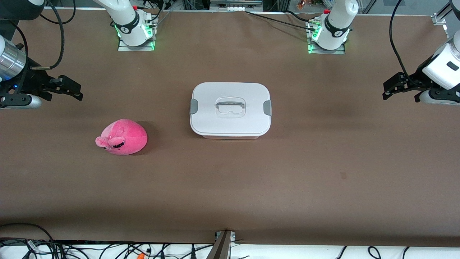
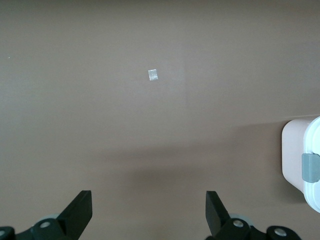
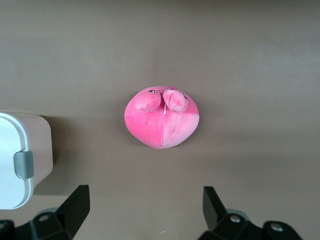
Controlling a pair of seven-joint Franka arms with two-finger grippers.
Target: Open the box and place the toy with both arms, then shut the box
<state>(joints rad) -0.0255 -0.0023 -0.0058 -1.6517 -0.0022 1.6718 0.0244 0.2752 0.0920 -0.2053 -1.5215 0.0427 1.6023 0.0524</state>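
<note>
Nothing touched yet! The box (image 1: 230,110) sits mid-surface, white lid (image 1: 230,104) seated, both grey clips (image 1: 193,107) down. The pink plush toy (image 1: 122,137) lies toward the right arm's end of the surface (image 1: 287,180), a little nearer the front camera than the box. The left tool (image 1: 395,86) hangs released over bare surface at its own end; the right tool (image 1: 70,90) hangs released too, waiting above the toy's end. Best play, I'd judge: one arm per clip, flip both evenly, then lift by the recessed handle (image 1: 230,106) so the tub doesn't skid. No readable writing anywhere.
</note>
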